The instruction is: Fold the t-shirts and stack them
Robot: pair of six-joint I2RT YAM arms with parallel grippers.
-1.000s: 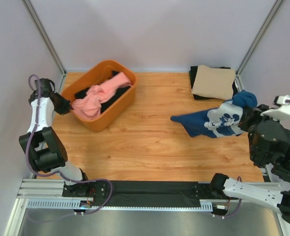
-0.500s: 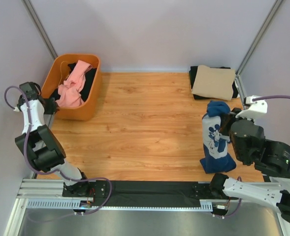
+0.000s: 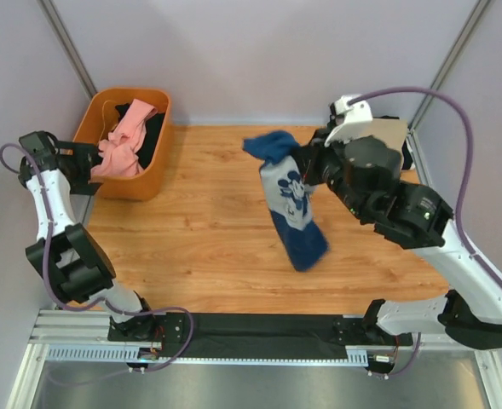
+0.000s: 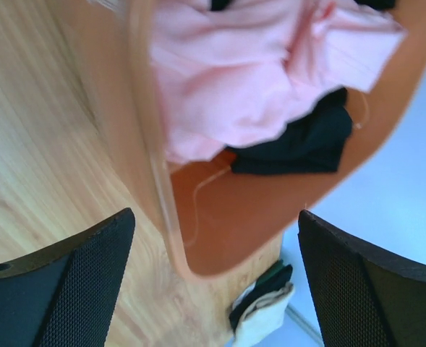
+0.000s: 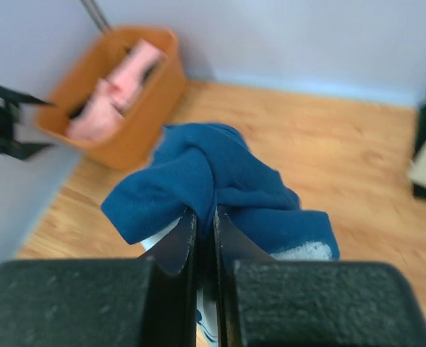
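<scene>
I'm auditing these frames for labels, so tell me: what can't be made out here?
- Folded stack: top view, the right arm covers most of it; shirt count unclear.
- Orange basket: top and left wrist views, the pink tee covers most contents.
- Navy tee print: right wrist view, blurred, mostly behind the right gripper.

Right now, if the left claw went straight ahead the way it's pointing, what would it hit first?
Most likely the orange basket: its rim and near wall sit between the fingers of the open left claw, with the pink t-shirt heaped just beyond inside. How close it is, I can't tell.
</scene>
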